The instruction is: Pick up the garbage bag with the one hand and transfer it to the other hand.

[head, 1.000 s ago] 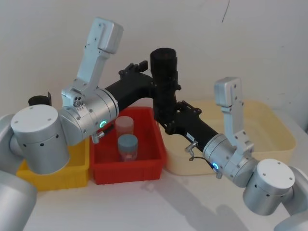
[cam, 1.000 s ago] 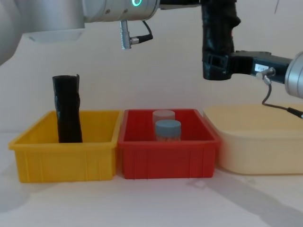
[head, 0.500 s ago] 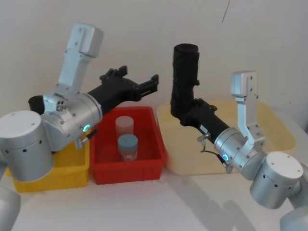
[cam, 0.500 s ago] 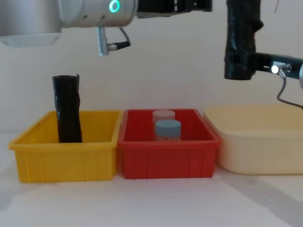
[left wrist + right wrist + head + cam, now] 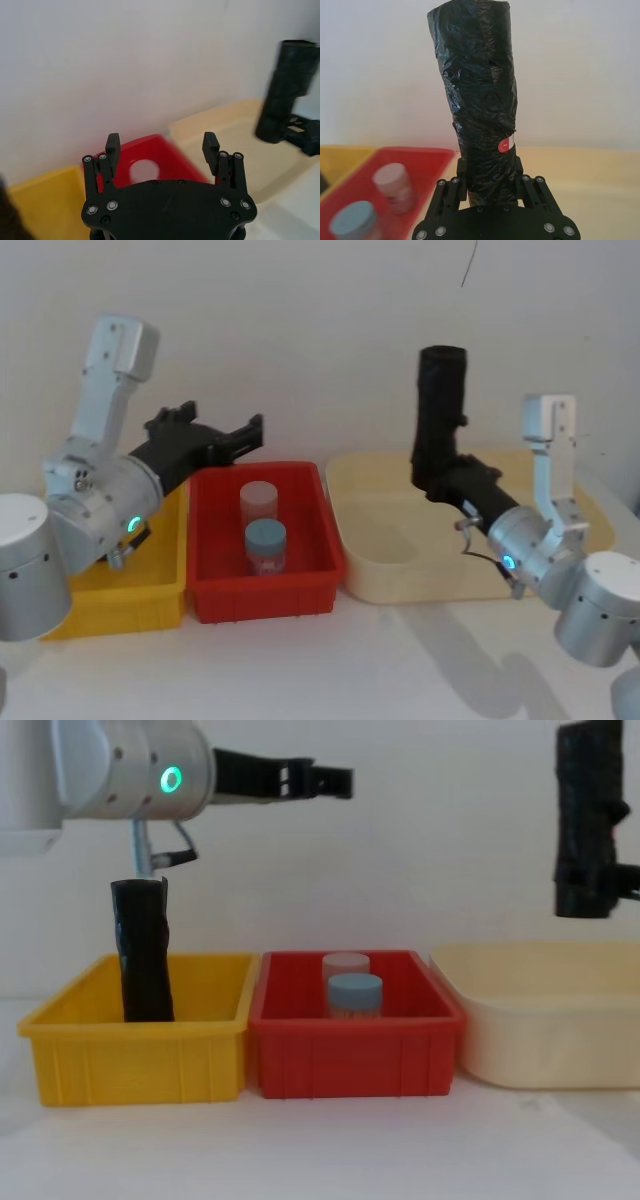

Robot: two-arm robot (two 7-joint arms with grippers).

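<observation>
We see the garbage bag [image 5: 440,410] in the air on the right side of the scene, above the cream tub [image 5: 545,1040] and not touching it. It stands nearly upright, with a slight lean. The right end effector [image 5: 437,478] is clamped on its lower end, one finger on each side of the crinkled black plastic. A small red sticker [image 5: 504,145] sits on the roll just above the fingers.

The left end effector [image 5: 161,142] hovers on the left side, above the border between the yellow bin [image 5: 140,1055] and the red bin [image 5: 355,1055]. Its two fingers are wide apart and we see nothing between them. It is well apart from the garbage bag.

A second black roll [image 5: 143,955] stands upright in the yellow bin. In the red bin we see a blue-capped jar [image 5: 355,995] on the near side and a pale-capped jar [image 5: 346,963] just behind it. All three containers stand side by side on the white desk [image 5: 320,1150], with the red bin between the other two.
</observation>
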